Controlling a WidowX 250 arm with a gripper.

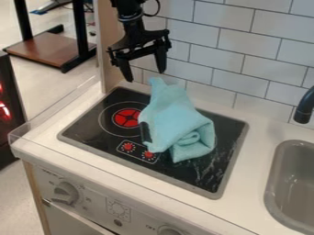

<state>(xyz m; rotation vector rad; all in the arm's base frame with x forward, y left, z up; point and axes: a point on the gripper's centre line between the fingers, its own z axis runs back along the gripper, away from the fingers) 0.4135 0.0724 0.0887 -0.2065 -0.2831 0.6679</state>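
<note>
Camera view: a blue cloth point(178, 124) sits in a bumpy heap on the black stove top point(101, 131), over part of it. Just above its tip hangs the black hand point(144, 77), fingers spread wide. The stove top is set in the white surface point(250, 183), left of a gray sink point(294, 183).

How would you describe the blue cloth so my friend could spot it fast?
Look on the white counter for the black stovetop, left of the gray sink in the picture. The cloth sits there in a crumpled heap, below the tool and beside the red burner. It's the only soft, light blue thing, with a curled-up fold.
</note>
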